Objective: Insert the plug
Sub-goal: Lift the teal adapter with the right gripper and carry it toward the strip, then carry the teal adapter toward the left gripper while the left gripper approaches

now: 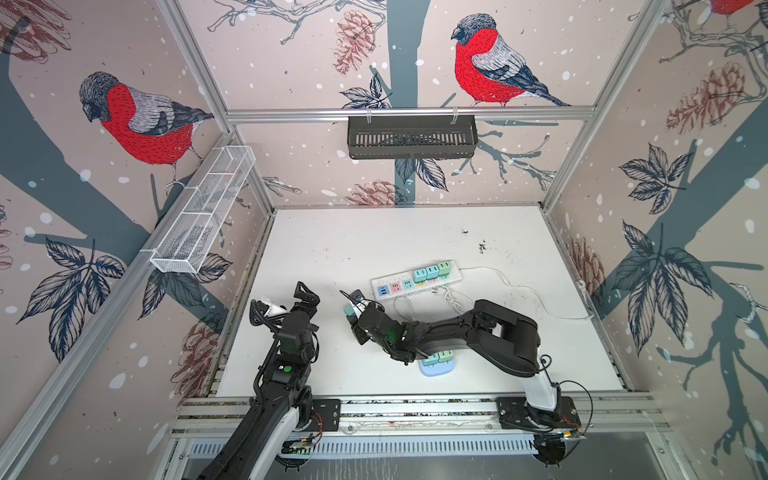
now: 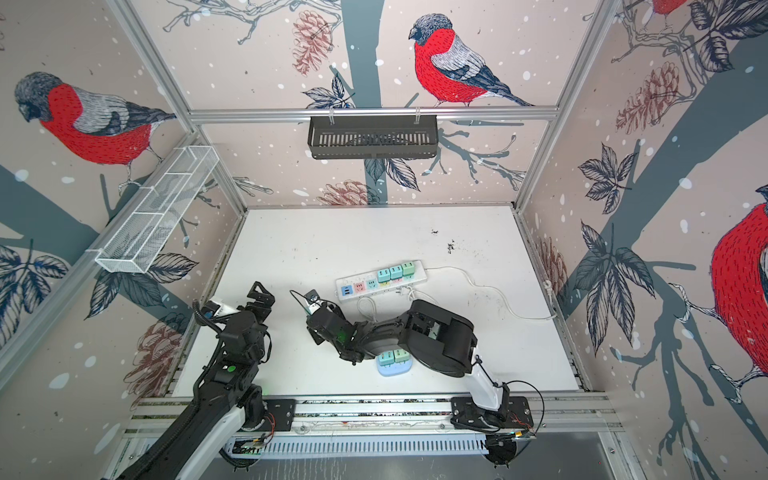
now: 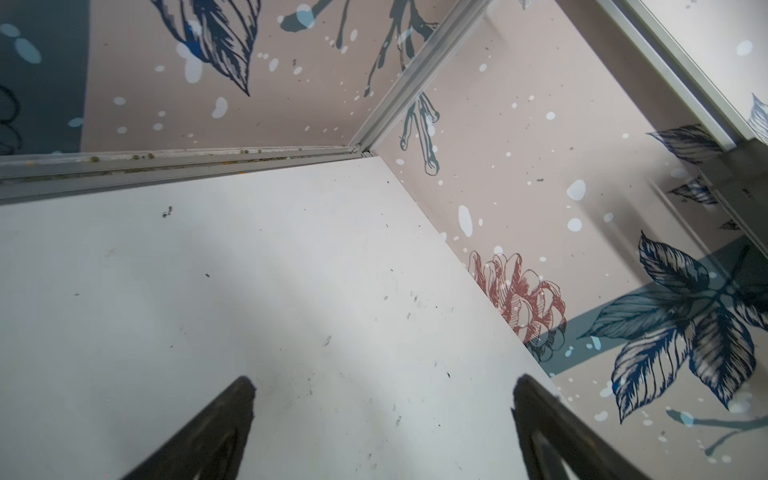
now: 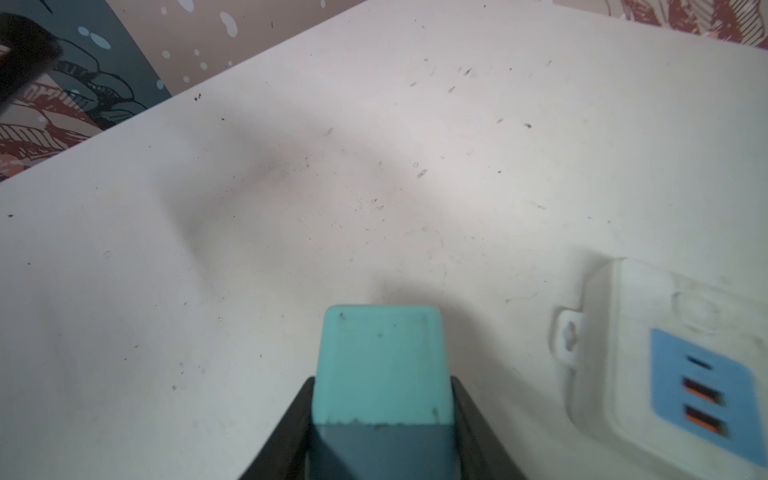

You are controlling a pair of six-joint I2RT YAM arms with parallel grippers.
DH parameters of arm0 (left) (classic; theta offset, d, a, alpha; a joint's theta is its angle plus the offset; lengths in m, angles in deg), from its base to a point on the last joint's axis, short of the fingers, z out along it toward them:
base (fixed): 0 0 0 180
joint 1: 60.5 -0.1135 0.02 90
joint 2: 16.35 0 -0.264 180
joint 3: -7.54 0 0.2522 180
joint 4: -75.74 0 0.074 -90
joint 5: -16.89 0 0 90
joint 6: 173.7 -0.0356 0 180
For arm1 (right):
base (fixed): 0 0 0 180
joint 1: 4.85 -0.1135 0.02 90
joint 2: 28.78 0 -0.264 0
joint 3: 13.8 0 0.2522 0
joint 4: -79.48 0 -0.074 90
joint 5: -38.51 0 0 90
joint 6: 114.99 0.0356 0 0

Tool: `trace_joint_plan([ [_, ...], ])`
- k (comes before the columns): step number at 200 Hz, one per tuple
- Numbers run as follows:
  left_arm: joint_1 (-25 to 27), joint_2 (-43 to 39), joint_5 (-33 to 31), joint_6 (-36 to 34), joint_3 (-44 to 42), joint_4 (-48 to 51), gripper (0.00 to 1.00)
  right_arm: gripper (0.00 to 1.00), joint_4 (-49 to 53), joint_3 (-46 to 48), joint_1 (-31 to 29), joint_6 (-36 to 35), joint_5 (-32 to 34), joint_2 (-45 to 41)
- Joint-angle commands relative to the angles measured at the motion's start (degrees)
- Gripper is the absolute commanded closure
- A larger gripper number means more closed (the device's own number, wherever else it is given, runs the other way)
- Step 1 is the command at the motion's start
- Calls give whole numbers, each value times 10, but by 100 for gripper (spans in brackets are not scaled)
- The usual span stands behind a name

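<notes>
A teal plug (image 4: 380, 361) sits between the black fingers of my right gripper (image 4: 382, 380), which is shut on it. In a top view the plug (image 1: 348, 309) and right gripper (image 1: 352, 308) hang just left of the white power strip (image 1: 415, 279), off its USB end. The strip (image 2: 380, 279) lies mid-table with three plugs (image 1: 432, 272) in its far sockets. Its blue USB panel (image 4: 702, 395) shows in the right wrist view. My left gripper (image 1: 305, 293) stands open over bare table near the left wall, fingers wide apart (image 3: 382, 380).
Under the right arm a pale blue base (image 1: 436, 368) carries teal and green plugs. The strip's white cord (image 1: 519, 291) loops toward the right wall. A black basket (image 1: 411, 137) hangs on the back wall and a white mesh basket (image 1: 203, 208) on the left wall.
</notes>
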Motion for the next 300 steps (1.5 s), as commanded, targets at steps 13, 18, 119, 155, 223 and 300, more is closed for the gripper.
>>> trace_joint_plan([
  [13, -1, -16, 125, -72, 29, -28, 4, 74, -80, 79, -4, -38, 45, -83],
  [18, -1, -19, 146, -82, 33, -30, 3, 74, -88, 92, -4, -43, 53, -98],
  [119, 78, 53, 368, -92, 106, -50, 9, 83, -223, 377, 28, -134, 156, -391],
  [155, 136, 81, 400, -162, 116, -28, 18, 88, -280, 432, 50, -171, 174, -416],
  [223, 231, 92, 474, -228, 117, -113, 22, 93, -414, 533, 58, -230, 151, -448],
  [300, 306, 184, 533, -275, 182, -94, 25, 96, -485, 549, 22, -281, 116, -430],
])
